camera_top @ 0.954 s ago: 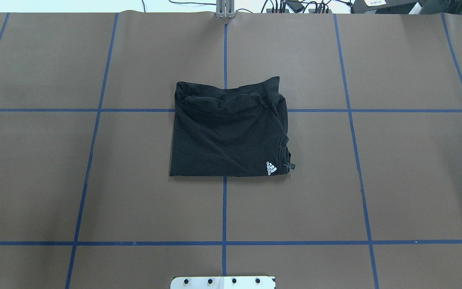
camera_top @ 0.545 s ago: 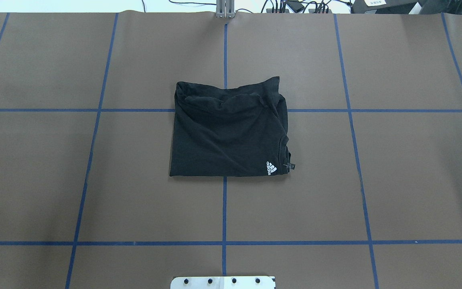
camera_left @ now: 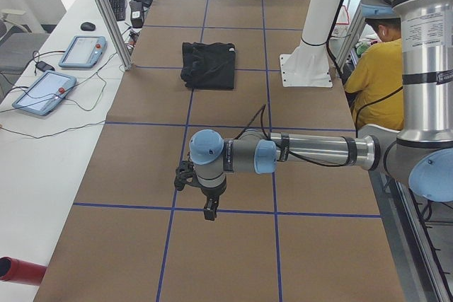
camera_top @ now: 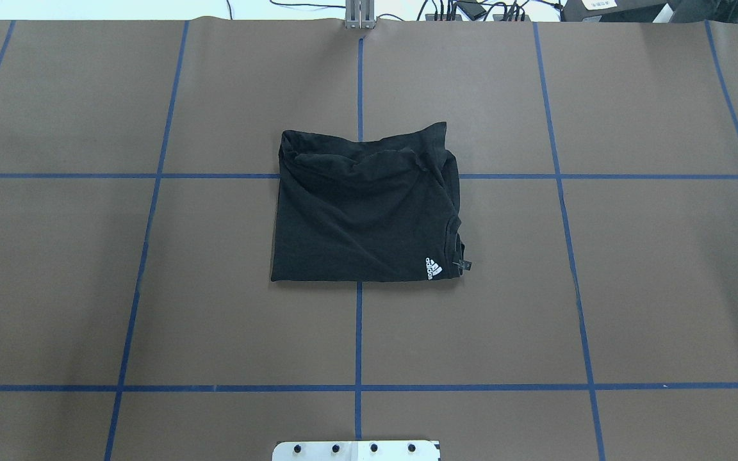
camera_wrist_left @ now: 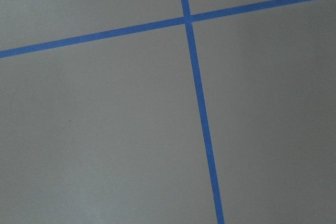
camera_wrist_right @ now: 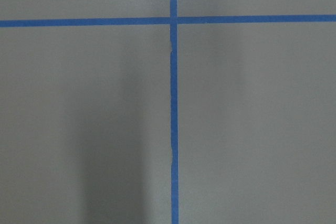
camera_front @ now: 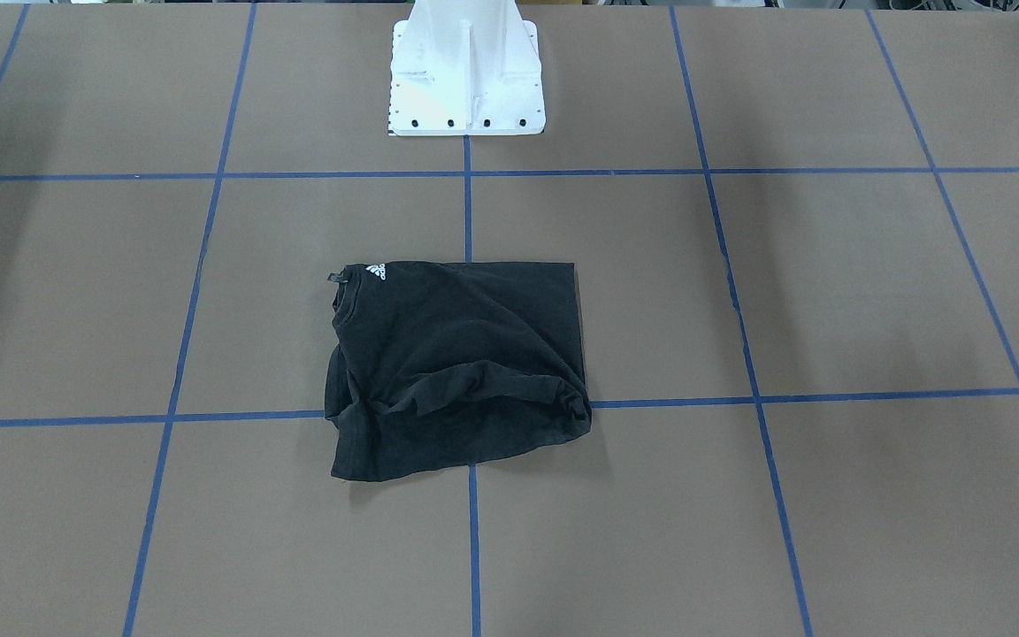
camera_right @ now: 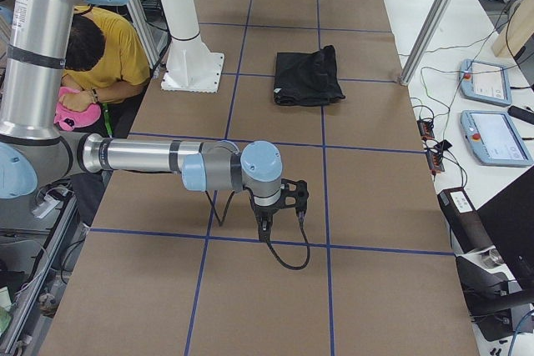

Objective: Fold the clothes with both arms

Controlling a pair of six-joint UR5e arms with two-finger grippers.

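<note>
Black shirt (camera_top: 362, 211) is lying mid-tabletop (camera_top: 599, 288), already folded into a rough rectangle with the logo up, so the folding looks basically done imo. Left end effector (camera_left: 210, 211) and right end effector (camera_right: 265, 227) both hang over bare tabletop well apart from it, and I can't tell if either is released or clenched. If anything's left, I'd guess it's reaching in to flatten that bunched far edge.

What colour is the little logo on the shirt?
White logo on a black shirt; clearest in the overhead view.

Black T-shirt (camera_top: 362, 211) lies folded, rumpled, mid-table, white logo (camera_top: 434, 267) at its five o'clock corner; left arm (camera_left: 311, 152) and right arm (camera_right: 142, 156) reach level, well apart from it.
</note>
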